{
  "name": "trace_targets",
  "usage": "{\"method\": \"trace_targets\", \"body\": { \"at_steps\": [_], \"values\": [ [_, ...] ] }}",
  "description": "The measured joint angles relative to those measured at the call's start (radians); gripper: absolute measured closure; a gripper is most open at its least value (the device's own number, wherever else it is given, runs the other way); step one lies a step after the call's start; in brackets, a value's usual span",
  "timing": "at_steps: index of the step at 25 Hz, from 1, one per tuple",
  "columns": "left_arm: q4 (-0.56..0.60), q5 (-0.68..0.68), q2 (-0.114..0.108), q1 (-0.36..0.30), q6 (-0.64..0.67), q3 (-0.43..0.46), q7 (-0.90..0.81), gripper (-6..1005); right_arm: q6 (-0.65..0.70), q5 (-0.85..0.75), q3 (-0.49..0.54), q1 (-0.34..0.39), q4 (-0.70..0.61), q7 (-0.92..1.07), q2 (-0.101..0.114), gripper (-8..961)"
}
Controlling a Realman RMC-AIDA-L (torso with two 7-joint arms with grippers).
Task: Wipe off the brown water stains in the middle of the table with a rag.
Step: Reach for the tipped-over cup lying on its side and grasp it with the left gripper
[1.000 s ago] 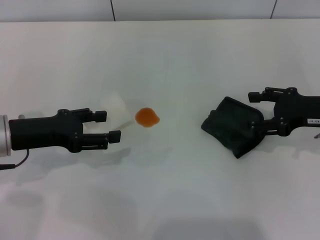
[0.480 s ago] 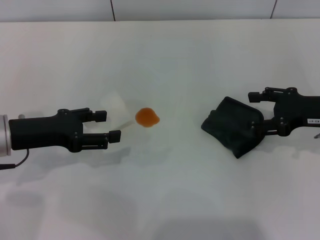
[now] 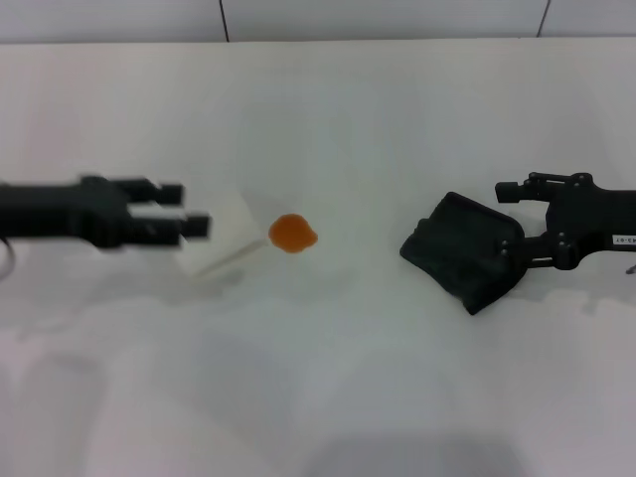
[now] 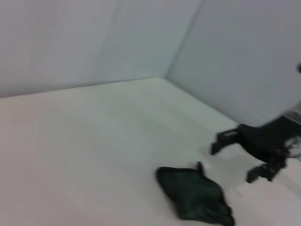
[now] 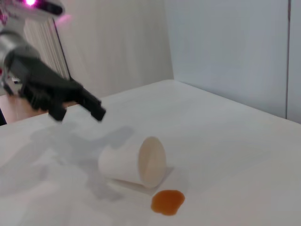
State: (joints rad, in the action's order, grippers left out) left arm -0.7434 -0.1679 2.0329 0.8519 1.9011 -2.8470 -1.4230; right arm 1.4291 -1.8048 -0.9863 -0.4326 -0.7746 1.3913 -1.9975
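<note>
The brown water stains [image 3: 293,235] are sitting as one small orange blot on the table [image 3: 328,397], just beside the mouth of a white cup [image 3: 221,231] lying tipped on its side, and well apart from the right gripper [image 3: 505,221]. That gripper is hovering with its fingers spread open, gripping nothing, over the near edge of the dark rag [image 3: 462,251]. The left gripper [image 3: 189,207] is hanging raised on the cup's far side, fingers parted and empty. The risk, as I judge it: the rag is lying crumpled, so a shallow pinch could slip off, and a wide wipe toward the blot could knock the lightweight cup rolling or smear the liquid outward.
</note>
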Motion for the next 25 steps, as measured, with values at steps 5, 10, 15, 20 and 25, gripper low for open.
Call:
{"method": "trace_targets", "body": {
  "at_steps": [5, 10, 15, 20, 25],
  "values": [
    [-0.179, 0.019, -0.059, 0.109, 0.077, -0.001, -0.231, 162, -0.002, 0.0, 0.0, 0.0, -0.001, 0.0, 0.004, 110],
    [-0.216, 0.196, -0.129, 0.235, 0.037, -0.002, -0.348, 159, -0.004, -0.004, 0.0, -0.004, -0.001, 0.0, 0.0, 110],
    [-0.238, 0.409, -0.135, 0.379, -0.021, -0.003, -0.347, 156, 0.001, -0.001, 0.0, 0.0, -0.008, 0.001, -0.001, 109],
    [-0.227, 0.592, -0.092, 0.492, -0.107, -0.003, -0.279, 158, 0.003, 0.0, 0.0, 0.001, -0.011, 0.002, -0.001, 109],
    [-0.238, 0.676, 0.007, 0.536, -0.166, -0.003, -0.154, 160, 0.004, 0.0, 0.001, 0.001, -0.011, 0.004, -0.001, 109]
  ]
}}
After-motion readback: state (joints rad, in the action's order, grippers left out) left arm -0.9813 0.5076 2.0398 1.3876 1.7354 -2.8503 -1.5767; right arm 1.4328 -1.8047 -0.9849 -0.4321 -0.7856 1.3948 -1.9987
